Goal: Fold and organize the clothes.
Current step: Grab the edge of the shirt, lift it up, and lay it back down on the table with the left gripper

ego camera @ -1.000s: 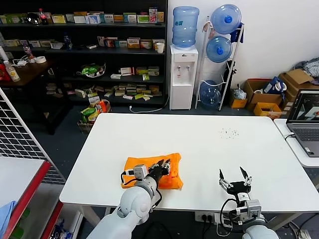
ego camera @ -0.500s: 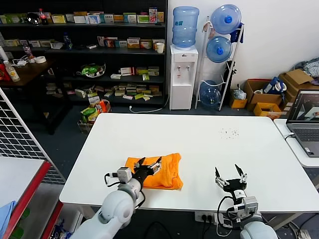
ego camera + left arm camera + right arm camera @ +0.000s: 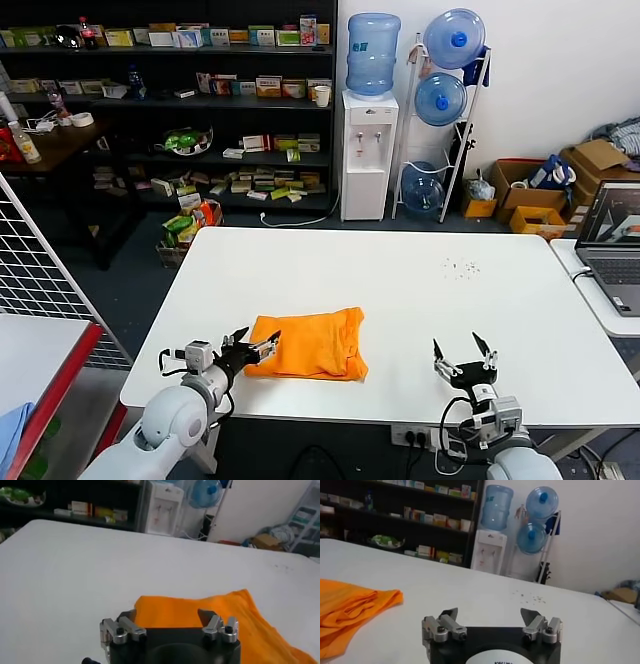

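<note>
Presently the bright orange cotton T-shirt (image 3: 306,344) lies folded into a compact rectangle on the white rectangular table (image 3: 420,290), toward its near-left part. Left claw (image 3: 256,346) sits at the shirt's left edge, fingers spread, nothing gripped; whether a fingertip touches the cloth is unclear. Right claw (image 3: 463,354) is parked near the table's front edge, well apart from the shirt, fingers spread and empty.

Head camera overlooks the table (image 3: 420,290); low wrist cameras share it.
</note>
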`<state>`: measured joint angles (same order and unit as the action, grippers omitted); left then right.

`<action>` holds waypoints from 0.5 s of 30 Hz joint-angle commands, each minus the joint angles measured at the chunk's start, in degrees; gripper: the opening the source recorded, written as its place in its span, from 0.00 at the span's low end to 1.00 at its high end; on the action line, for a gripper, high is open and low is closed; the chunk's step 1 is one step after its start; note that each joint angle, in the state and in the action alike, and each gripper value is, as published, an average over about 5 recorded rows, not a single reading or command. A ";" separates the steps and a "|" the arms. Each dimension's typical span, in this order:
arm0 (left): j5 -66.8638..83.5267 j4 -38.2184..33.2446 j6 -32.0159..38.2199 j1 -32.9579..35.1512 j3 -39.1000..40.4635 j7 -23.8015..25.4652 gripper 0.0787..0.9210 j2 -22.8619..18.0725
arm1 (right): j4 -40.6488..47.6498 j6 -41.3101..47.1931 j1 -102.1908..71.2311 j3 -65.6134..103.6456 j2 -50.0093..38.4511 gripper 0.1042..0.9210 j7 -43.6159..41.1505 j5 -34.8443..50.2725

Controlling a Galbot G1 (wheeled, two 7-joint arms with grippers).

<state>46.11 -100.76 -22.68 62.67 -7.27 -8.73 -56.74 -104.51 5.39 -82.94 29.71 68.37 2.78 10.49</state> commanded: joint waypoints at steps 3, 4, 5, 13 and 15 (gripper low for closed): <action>0.64 6.51 -4.18 -0.97 -2.19 5.33 0.88 1.30 | -0.57 -0.06 -1.00 1.27 -0.49 0.88 -0.32 0.63; 0.05 7.16 -4.12 -1.19 -2.09 5.43 0.88 1.01 | -0.60 -0.09 -1.12 1.43 -0.58 0.88 -0.34 0.70; -0.37 7.72 -4.05 -1.42 -2.04 5.42 0.88 0.73 | -0.61 -0.12 -1.23 1.55 -0.65 0.88 -0.35 0.76; -0.63 8.54 -3.79 -1.87 -1.89 5.56 0.87 -0.19 | -1.04 0.06 -1.30 1.68 -0.86 0.88 -0.36 1.03; -0.51 8.08 -3.79 -1.67 -1.86 5.70 0.84 -0.26 | -1.20 0.15 -1.22 1.53 -0.78 0.88 -0.35 1.03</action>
<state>45.88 -94.70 -25.52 61.20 -8.53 -4.41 -56.93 -105.55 5.40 -83.98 31.08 67.61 2.48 11.43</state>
